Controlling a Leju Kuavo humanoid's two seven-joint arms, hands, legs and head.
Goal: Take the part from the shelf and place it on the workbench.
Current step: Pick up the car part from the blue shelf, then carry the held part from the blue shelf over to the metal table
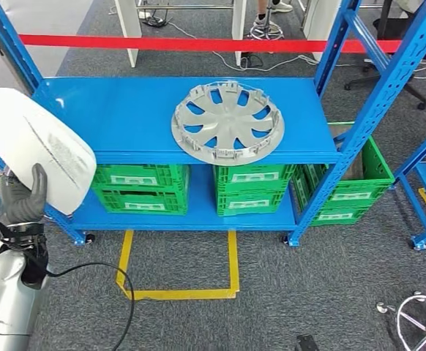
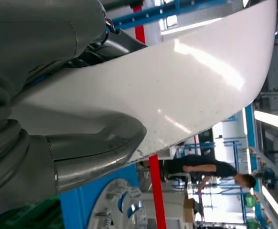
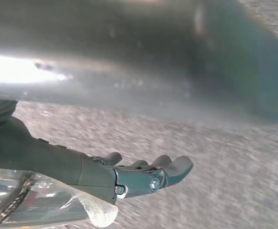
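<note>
The left hand (image 1: 20, 196) has its fingers clamped on the white part (image 1: 31, 146), held clear of the shelf's (image 1: 117, 117) left end, the right hand (image 3: 144, 174) hanging empty, fingers loosely apart, so carrying it to the workbench comes next.

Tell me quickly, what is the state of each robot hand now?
Left robot hand: holding the white part.
Right robot hand: holds nothing, fingers slightly curled; open or closed cannot be told.
</note>
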